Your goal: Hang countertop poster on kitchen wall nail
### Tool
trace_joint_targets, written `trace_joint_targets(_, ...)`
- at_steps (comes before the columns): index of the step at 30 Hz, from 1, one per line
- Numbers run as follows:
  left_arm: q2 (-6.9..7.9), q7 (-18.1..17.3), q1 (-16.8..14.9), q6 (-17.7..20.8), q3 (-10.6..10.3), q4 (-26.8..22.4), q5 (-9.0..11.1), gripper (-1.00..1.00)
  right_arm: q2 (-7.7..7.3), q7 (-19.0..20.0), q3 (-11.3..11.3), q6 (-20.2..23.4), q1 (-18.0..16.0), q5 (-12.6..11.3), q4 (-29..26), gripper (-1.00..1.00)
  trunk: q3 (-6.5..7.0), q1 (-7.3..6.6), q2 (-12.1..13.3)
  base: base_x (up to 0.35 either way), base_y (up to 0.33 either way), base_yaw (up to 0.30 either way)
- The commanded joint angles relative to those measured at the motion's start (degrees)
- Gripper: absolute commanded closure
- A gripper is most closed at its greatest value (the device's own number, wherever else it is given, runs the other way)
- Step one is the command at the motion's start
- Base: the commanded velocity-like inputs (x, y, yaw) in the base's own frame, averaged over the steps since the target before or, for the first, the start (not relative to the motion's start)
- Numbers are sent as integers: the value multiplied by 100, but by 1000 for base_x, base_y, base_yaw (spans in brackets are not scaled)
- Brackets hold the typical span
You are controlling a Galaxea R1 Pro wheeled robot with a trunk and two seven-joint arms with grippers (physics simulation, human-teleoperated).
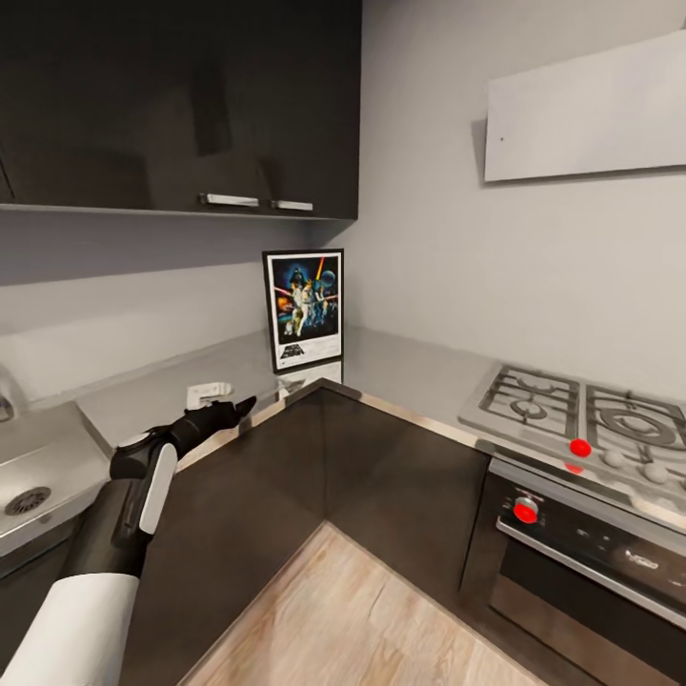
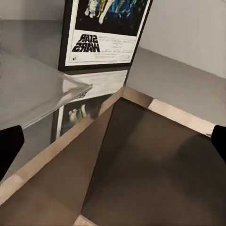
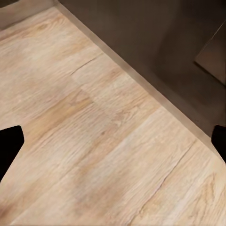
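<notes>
1. Poster (image 1: 304, 308) stands upright in the inner corner of the kitchen countertop (image 1: 410, 367), leaning on the wall; lower edge on the surface, its reflection visible in the metal.
2. Left gripper (image 1: 233, 411) sits at the surface's front edge, near the poster but apart from it, aimed its way. Left wrist view: both fingers (image 2: 9, 146) at the frame's sides, spread wide, holding nothing; poster (image 2: 101, 33) ahead.
3. Right gripper (image 3: 113, 150): fingers apart, nothing between, wooden floor (image 3: 94, 141) below.
4. Step in hand, by my judgement: approach w/ left arm; grasp not yet made.
5. Advice: raise over the counter lip, close on one side edge of the frame, mid-height, keep poster upright. Frame is thin and leans free, so a push could tip or slide it.
6. Gas hob (image 1: 581, 414) well apart to the right; no obstruction.
</notes>
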Motion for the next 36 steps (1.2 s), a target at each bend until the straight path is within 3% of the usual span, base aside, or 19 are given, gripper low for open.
trace_joint_targets(1,0,-3,-4,46,12,-2,44,-100,-1,6,5,-16,-5,24,5,-100,-6,2,-3,138,0,0)
trace_joint_targets(36,132,-24,-2,98,22,9,43,-100,63,-10,23,-7,-7,65,247,-100,-6,2,-3,190,0,0)
